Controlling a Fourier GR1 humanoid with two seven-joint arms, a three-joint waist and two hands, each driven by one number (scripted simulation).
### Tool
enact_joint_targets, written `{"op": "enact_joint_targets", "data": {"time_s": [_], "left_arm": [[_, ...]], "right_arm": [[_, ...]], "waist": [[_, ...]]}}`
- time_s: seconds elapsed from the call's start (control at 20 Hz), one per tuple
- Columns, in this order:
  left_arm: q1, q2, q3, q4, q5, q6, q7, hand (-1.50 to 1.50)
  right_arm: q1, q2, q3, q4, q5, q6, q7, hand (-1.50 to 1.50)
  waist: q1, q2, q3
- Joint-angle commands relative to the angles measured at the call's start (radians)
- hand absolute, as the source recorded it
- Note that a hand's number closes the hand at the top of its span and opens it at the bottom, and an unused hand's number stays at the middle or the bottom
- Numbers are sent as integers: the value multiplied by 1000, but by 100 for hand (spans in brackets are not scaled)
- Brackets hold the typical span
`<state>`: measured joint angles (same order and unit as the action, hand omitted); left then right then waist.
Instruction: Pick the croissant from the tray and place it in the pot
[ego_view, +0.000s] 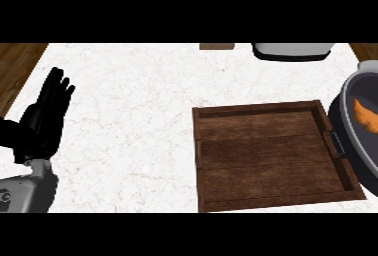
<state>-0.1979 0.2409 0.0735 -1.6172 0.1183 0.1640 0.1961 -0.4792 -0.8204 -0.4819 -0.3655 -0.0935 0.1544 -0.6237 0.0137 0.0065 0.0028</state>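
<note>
While one croissant (364, 116) sits in one pot (348, 88) far right, one tray (266, 150) lies beside it — left hand (40, 125) wide open.

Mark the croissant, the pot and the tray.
croissant (365, 116): head view, on its orange body.
pot (348, 92): head view, on the left side of its grey rim.
tray (262, 150): head view, on its bare wooden floor.

**Marble, Wood and Grey Metal**

The table (125, 125) top looks like white marble, smooth and faintly veined. The tray (258, 107) is dark brown planked wood, matt, with visible grain. The pot (353, 82) at the table's right edge looks like grey metal with a soft sheen. The left hand (46, 117) is matt black.
</note>
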Motion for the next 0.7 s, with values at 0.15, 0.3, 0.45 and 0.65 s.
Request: {"op": "enact_joint_targets", "data": {"time_s": [0.15,0.3,0.45,0.65], "left_arm": [[-19,-18,-19,-12,-25,13,24,0],[-42,15,29,-7,18,-15,60,0],[-39,-10,5,18,-16,-2,13,0],[-28,-16,11,16,-25,6,-7,0]], "right_arm": [[44,-123,-57,149,-27,172,-113,-150],[88,-179,-69,174,-38,264,-115,-150],[115,-195,-58,184,-20,297,-162,-150],[149,-234,-68,195,-22,323,-173,-150]], "waist": [[7,3,2],[2,2,2],[3,4,3],[2,5,4]]}}
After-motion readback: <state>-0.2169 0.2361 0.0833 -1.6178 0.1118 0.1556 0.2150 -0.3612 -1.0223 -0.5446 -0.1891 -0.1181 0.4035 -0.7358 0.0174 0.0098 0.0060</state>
